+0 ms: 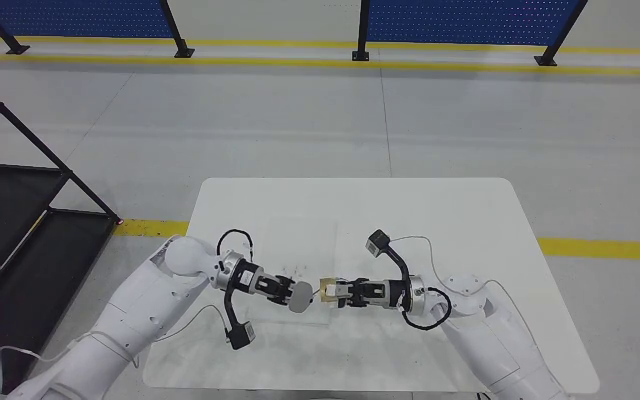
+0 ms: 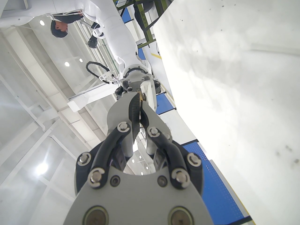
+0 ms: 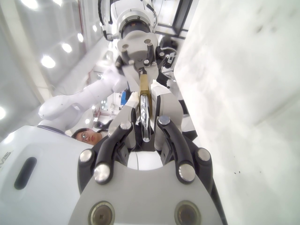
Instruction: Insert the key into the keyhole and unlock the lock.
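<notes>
Above the front middle of the white table (image 1: 420, 220) the two arms face each other, tip to tip. My right gripper (image 3: 146, 99) is shut on a brass padlock (image 3: 143, 84), its silver shackle (image 3: 144, 118) pointing back toward the wrist. In the top view the padlock (image 1: 330, 291) sits between the right gripper (image 1: 347, 293) and the left gripper (image 1: 300, 296). My left gripper (image 2: 140, 105) is shut on a thin key (image 2: 140, 96), whose tip meets the padlock's end. How deep the key sits is hidden by the fingers.
A black metal rack (image 1: 40, 230) stands on the floor beside the table's left side. Blue barriers (image 1: 450, 20) and yellow floor lines (image 1: 590, 247) lie beyond. The table's far half is bare white surface.
</notes>
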Robot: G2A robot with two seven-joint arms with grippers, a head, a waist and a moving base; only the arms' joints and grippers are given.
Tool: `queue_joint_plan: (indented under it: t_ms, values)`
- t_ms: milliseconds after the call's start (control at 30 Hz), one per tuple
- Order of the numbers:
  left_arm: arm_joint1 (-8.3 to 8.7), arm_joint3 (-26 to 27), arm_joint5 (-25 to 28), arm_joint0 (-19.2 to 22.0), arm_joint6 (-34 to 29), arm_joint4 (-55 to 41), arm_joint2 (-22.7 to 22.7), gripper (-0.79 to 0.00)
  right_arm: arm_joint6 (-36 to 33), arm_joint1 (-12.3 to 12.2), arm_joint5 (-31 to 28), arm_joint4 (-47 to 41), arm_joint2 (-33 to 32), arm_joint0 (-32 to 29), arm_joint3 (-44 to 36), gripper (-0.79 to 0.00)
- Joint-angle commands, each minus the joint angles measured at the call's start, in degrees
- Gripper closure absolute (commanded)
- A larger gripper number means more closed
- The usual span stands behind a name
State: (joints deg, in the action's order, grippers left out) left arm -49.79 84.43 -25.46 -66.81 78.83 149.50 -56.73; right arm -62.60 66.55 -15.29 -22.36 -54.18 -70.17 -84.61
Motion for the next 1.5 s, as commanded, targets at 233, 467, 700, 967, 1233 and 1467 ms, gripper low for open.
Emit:
queue_joint_plan:
  t_ms: [233,467,700,967,1233,1467]
  values:
    - [0.32,0.2,0.2,0.9,0.2,-0.3,1.5,0.000,-1.8,-0.2,0.3,0.1,0.1,0.5,0.0,0.000]
    - [0.66,-0.2,-0.1,1.4,-0.1,-0.7,2.2,0.000,-3.3,-0.4,0.2,0.3,0.2,0.7,-0.1,0.000]
    - [0.92,-0.6,-0.3,1.8,-0.3,-1.2,2.8,0.000,-3.8,-0.5,0.2,0.8,0.4,0.8,-0.4,0.000]
    - [1.23,-0.7,-0.6,2.2,-0.6,-1.5,3.3,0.000,-3.9,-0.6,0.0,0.9,0.6,0.9,-0.4,0.000]
    - [1.63,-1.2,-1.0,2.5,-1.0,-1.8,3.5,0.000,-4.5,-0.6,1.0,-0.5,0.4,1.8,0.0,0.000]
    - [2.20,-1.9,-0.9,3.3,-0.9,-2.8,3.0,0.000,-11.1,-0.9,3.7,-3.0,-0.3,5.1,1.5,0.000]
